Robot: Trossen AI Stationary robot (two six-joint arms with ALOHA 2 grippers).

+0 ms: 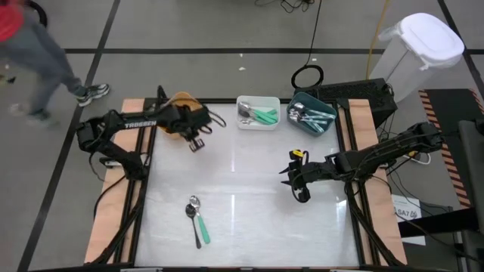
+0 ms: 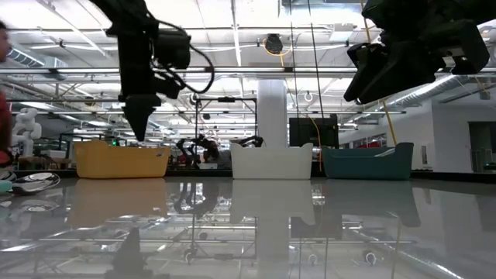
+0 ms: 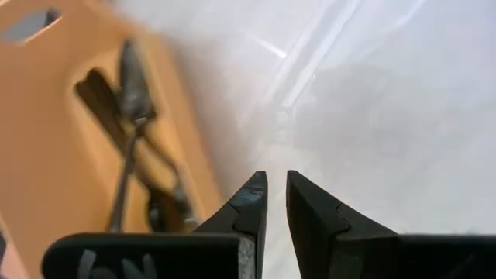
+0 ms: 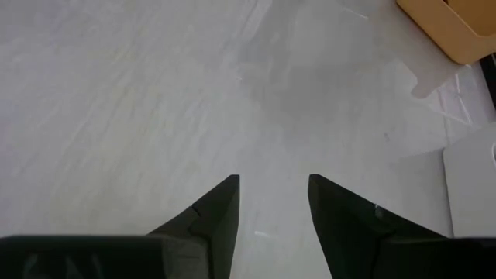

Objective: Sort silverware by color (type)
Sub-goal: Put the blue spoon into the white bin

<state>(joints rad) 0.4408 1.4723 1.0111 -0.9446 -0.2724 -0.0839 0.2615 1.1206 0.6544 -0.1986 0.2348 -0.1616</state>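
— Two spoons are left on the worktop, near its front edge and a bit left of centre: a black-handled spoon (image 1: 194, 217) and a mint-handled spoon (image 1: 203, 229), lying side by side, close enough that I can't tell whether they touch.

— And the arms?

— Neither is on them. The right gripper (image 1: 297, 184) hangs above the bare middle of the worktop, toward the right edge, jaws apart and empty. The left gripper (image 1: 196, 143) is farther back, just beside the orange bin (image 1: 184, 100) at the back left, jaws nearly together with only a thin slit between them, nothing in them.

— So what's the step?

— Fetching one of that pair, I'd judge. To do it well, the arm that goes should open wide before descending, come straight down over one handle rather than the shiny bowl, and line the jaws across the handle so the neighbour isn't dragged along.

— Where does each go?

— Along the back edge: the orange bin holds dark-handled pieces, the white bin (image 1: 257, 112) in the middle holds mint ones, the teal bin (image 1: 311, 114) toward the right holds silver ones. Black to orange, mint to white.

— Anything beyond the worktop?

— A person (image 1: 34, 53) is walking past the back left corner, well apart from the arms.
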